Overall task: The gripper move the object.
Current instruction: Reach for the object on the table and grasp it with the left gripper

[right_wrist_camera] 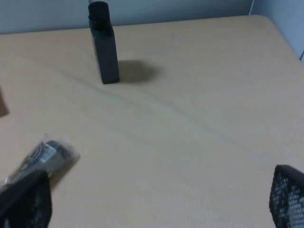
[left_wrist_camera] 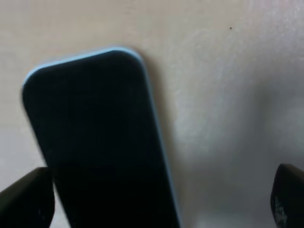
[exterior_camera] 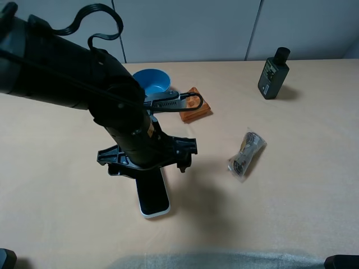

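Note:
The object is a flat phone-like slab (exterior_camera: 153,197) with a glossy black face and a white rim, lying on the tan table. My left gripper (exterior_camera: 147,167) hangs right over its far end, with the black arm covering that end in the exterior high view. In the left wrist view the slab (left_wrist_camera: 95,142) lies between my open fingertips (left_wrist_camera: 26,199), close to one finger and far from the other. The left gripper (left_wrist_camera: 156,204) holds nothing. My right gripper (right_wrist_camera: 154,202) is open and empty above bare table, and it does not show in the exterior high view.
A blue bowl (exterior_camera: 152,81) stands behind the left arm, beside a brown block (exterior_camera: 196,105). A clear bag of dark cables (exterior_camera: 247,153) lies at centre right and also shows in the right wrist view (right_wrist_camera: 40,159). A dark bottle-shaped device (exterior_camera: 274,73) (right_wrist_camera: 104,45) stands at the back right.

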{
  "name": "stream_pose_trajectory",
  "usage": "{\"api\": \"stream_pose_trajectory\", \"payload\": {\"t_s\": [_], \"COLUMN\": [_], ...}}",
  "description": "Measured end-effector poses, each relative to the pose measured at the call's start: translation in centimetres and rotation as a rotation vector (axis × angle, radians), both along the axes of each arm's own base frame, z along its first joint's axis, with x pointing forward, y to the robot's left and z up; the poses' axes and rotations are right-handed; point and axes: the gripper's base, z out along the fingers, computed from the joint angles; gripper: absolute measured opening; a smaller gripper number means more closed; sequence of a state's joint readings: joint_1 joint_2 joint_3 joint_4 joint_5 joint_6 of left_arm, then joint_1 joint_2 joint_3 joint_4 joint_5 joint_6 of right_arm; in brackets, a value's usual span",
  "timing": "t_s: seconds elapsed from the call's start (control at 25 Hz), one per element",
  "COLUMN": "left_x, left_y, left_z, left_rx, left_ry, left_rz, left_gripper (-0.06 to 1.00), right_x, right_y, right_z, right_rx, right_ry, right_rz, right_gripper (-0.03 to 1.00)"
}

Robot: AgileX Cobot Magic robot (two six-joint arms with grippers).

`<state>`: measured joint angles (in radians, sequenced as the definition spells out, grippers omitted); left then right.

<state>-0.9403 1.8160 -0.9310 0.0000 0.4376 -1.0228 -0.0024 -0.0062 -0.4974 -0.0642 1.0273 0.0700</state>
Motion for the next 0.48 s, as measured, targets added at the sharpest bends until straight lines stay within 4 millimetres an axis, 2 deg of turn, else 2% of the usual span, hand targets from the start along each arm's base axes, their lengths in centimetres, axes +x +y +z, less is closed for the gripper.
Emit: {"api": "stream_pose_trajectory", "payload": {"t_s": [0.48], "left_x": [-1.1], "left_y": [0.4], "left_z": [-0.4], "left_rx": [0.064], "left_ry": [0.170], "left_rz": [0.087], "left_gripper": [0.90], "right_x": [0.0], "right_y": [0.0], "right_z": [0.0], "right_rx": [0.000], "right_ry": [0.000], "right_rz": [0.000], "right_gripper": [0.69]}}
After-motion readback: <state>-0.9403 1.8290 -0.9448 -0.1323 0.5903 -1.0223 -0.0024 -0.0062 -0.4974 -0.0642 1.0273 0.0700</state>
